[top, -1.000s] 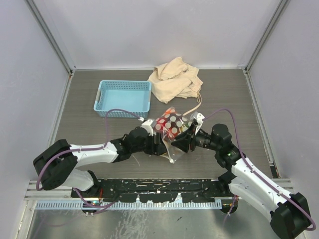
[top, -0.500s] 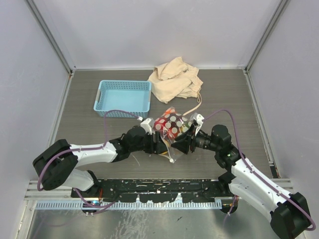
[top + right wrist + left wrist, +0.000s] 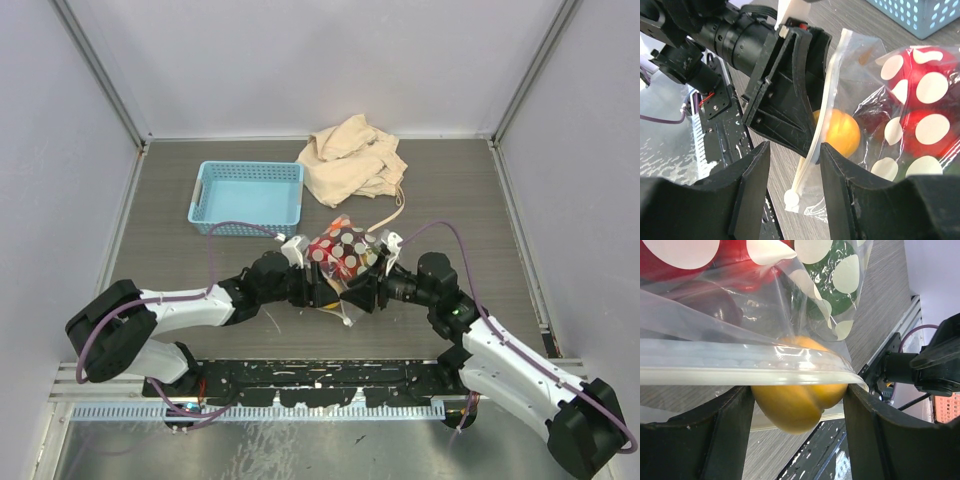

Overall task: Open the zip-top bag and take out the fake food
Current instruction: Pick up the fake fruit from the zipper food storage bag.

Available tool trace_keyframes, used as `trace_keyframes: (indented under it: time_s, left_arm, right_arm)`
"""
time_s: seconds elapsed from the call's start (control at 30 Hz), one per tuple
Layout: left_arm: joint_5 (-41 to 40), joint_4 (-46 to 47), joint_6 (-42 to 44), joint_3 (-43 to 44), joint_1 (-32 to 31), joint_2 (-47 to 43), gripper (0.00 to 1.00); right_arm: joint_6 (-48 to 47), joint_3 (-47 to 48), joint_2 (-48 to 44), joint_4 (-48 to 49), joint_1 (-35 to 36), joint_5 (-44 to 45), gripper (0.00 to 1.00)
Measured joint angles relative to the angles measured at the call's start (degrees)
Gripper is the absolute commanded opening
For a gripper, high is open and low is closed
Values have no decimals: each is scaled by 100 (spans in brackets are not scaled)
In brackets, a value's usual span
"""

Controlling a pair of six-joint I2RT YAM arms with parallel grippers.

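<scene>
The zip-top bag [image 3: 345, 250], clear with white dots, lies mid-table, holding red, green and maroon fake food. My left gripper [image 3: 326, 290] is at its near left edge. In the left wrist view [image 3: 799, 440] its fingers touch both sides of an orange fruit [image 3: 795, 405] under the white zip strip [image 3: 740, 365]. My right gripper [image 3: 362, 292] is open at the bag's near right. In the right wrist view [image 3: 794, 200] its fingers straddle the lower end of the zip strip [image 3: 822, 115] without touching it. The orange fruit [image 3: 840, 132] shows behind the strip.
A light blue perforated basket [image 3: 245, 166] stands at the back left; its corner shows in the right wrist view [image 3: 920, 15]. A beige cloth drawstring bag [image 3: 350, 160] lies at the back centre. The two grippers face each other closely at the bag.
My right gripper has moved down slightly, and the zip strip end lies between its fingers. The left gripper and bag have hardly moved.
</scene>
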Motion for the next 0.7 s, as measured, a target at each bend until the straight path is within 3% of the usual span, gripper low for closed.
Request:
trace_keyframes:
  time_s: [0.7]
  left_arm:
    - [225,302,-297,-118,90,4,17]
  right_arm:
    - [-315,337,511,-1019,1062,1919,51]
